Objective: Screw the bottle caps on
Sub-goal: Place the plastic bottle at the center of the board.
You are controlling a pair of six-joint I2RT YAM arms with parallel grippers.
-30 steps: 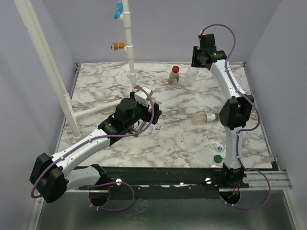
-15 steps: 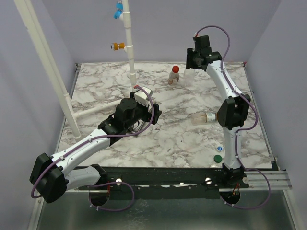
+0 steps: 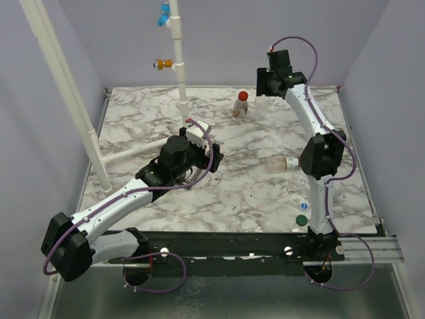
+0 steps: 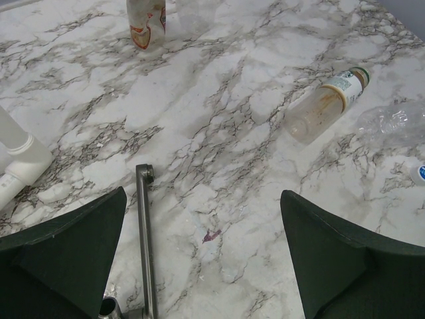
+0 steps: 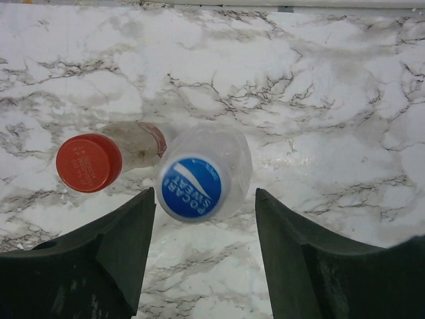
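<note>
A: So, from above, what has just changed?

B: Over the last second the right gripper (image 3: pixel 267 93) shifted only very slightly leftward at the table's far edge. It now hangs over the clear plastic bottle (image 3: pixel 262 102) that stands just beside the reddish-labelled bottle with a red cap (image 3: pixel 242 104). I read that as lining up for a grip and a twist.

A: And the left wrist view?

B: The left gripper (image 4: pixel 202 194) hasn't moved; its fingers are wide, with nothing between them. A white-labelled bottle lying on its side (image 4: pixel 325 106) is well ahead.

A: Right wrist?

B: Fingers are spread wide, holding nothing. The round blue-and-white cap (image 5: pixel 194 187) sits atop the clear bottle between them, nearer the finger on the red cap's side. I cannot tell whether it is threaded tight.
</note>
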